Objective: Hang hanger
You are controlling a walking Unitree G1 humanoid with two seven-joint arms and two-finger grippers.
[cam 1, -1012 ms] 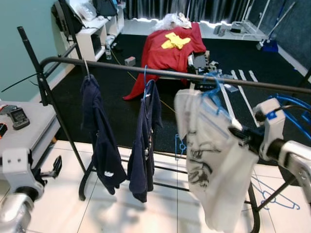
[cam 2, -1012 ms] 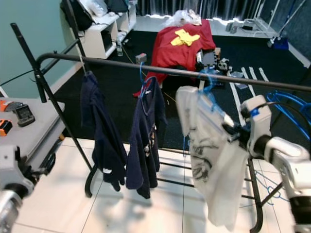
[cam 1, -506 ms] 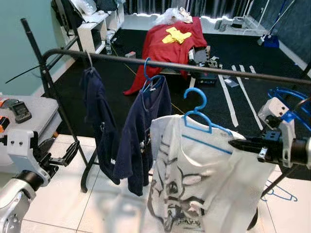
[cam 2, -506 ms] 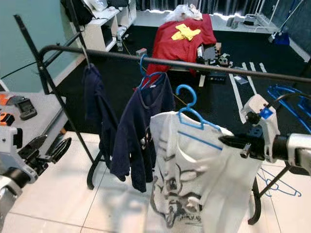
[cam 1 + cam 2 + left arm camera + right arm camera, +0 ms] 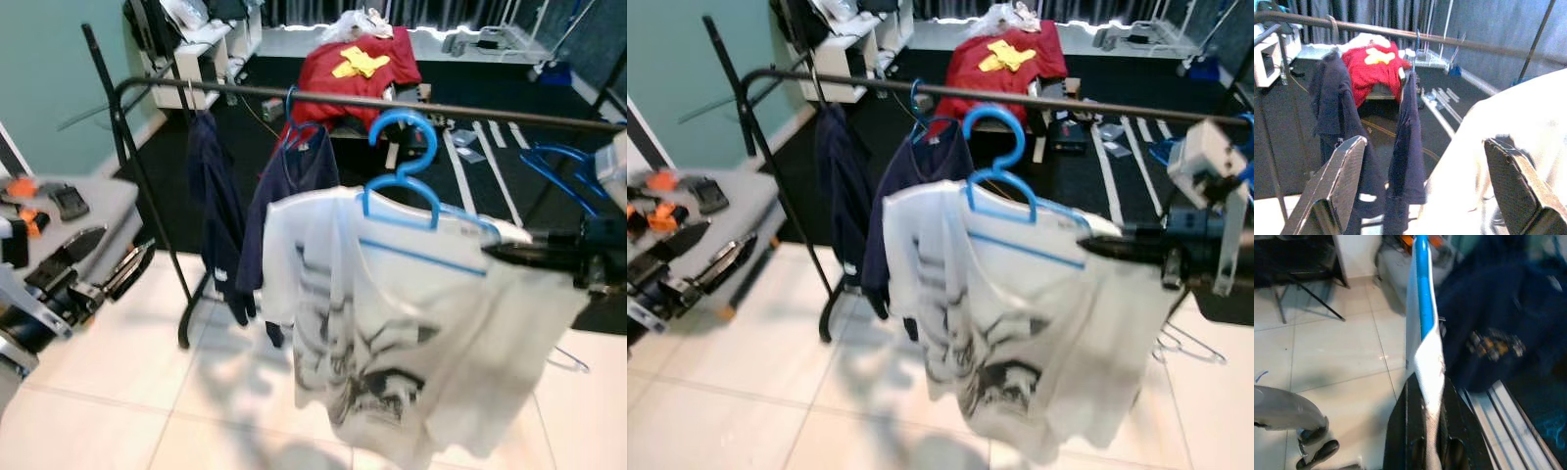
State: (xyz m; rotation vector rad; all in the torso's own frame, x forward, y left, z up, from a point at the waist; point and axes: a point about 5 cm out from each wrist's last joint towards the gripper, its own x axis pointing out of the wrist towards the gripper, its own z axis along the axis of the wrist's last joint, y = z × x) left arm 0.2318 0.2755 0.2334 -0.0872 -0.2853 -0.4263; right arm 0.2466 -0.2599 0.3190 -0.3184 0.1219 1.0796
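Right pincer [image 5: 505, 250] clamped tight on the shoulder end of the blue hanger [image 5: 416, 191], fingers pinching hanger and shirt fabric together; the right wrist view shows no gap between the fingers. The hanger carries a white printed t-shirt [image 5: 411, 323] and is held in the air in front of and below the black rail [image 5: 392, 98], hook upright, not on the rail. Two dark navy garments [image 5: 220, 211] hang from the rail's left part. Left pincer [image 5: 93, 274] low at left, beside the grey worktop [image 5: 98, 201], fingers spread wide, holding nothing. Red cloth [image 5: 353, 64] lies far behind.
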